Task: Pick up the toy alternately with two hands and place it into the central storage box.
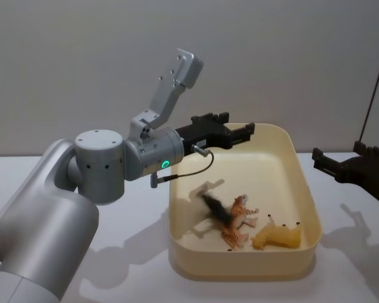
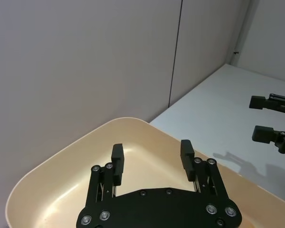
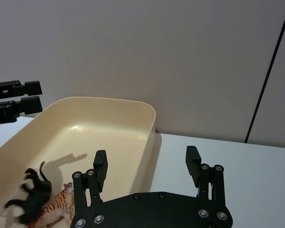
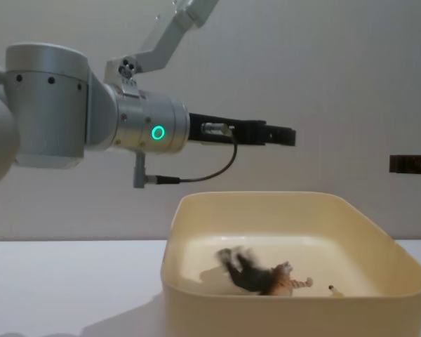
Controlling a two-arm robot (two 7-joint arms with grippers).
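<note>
The cream-yellow storage box (image 1: pixel 240 270) stands in the middle of the white table. Inside it a black animal toy (image 1: pixel 213 207) shows blurred, over an orange striped tiger toy (image 1: pixel 239 224), with a yellow toy (image 1: pixel 278 237) beside them. My left gripper (image 1: pixel 239 126) hangs open and empty above the box's far left part, on the silver arm with the green ring light. Held above the table to the right of the box, my right gripper (image 1: pixel 336 153) is open and empty. From the chest view the black toy (image 4: pixel 242 270) sits low in the box (image 4: pixel 281 316), beneath the left gripper (image 4: pixel 284 135).
A grey wall rises just behind the table. White tabletop (image 1: pixel 354 252) lies bare to the right of the box and also to its left (image 4: pixel 70 281). The big silver left arm (image 1: pixel 57 208) takes up the near left.
</note>
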